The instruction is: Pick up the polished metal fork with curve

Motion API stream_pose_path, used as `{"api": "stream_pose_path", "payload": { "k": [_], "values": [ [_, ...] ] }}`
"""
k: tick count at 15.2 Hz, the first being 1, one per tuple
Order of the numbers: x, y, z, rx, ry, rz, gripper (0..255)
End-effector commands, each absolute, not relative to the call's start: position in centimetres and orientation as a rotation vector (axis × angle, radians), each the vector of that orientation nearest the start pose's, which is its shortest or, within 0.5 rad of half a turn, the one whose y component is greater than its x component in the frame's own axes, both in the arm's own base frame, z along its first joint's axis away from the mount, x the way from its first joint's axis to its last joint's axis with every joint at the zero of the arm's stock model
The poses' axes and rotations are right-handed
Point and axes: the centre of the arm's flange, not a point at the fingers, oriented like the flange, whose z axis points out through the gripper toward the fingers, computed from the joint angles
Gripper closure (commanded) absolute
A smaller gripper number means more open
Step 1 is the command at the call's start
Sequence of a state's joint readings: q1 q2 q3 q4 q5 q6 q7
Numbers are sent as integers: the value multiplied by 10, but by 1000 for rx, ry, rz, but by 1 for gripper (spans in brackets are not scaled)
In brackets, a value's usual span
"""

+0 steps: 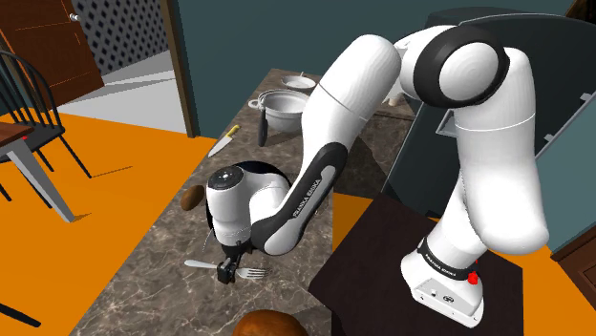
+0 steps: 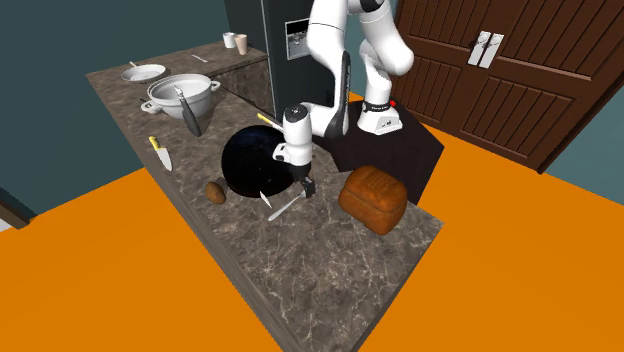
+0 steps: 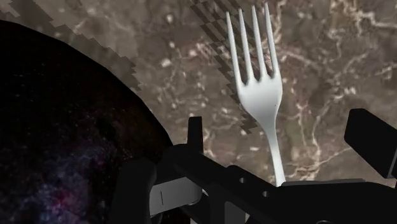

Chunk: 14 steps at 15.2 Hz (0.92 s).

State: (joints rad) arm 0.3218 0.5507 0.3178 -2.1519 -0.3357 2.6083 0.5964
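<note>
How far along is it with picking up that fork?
Reaching looks done: the gripper is down at the fork, which lies on the counter. In hand: the open fingers straddle its handle without touching it. Left: closing on the handle and lifting.

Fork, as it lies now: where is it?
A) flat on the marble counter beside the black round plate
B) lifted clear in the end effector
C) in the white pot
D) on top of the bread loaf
A: the fork lies flat on the marble counter beside the black round plate, with the end effector open astride its handle and not clasping it.
</note>
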Motion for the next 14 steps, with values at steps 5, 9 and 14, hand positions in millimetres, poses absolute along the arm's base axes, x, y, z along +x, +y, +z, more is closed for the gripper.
{"api": "stream_pose_path", "payload": {
  "k": [5, 9, 14],
  "values": [
    [438, 342, 124, -3130, -471, 63, 0],
    [438, 341, 123, -3130, -471, 63, 255],
    [438, 340, 122, -3130, -471, 63, 255]
  ]
}}
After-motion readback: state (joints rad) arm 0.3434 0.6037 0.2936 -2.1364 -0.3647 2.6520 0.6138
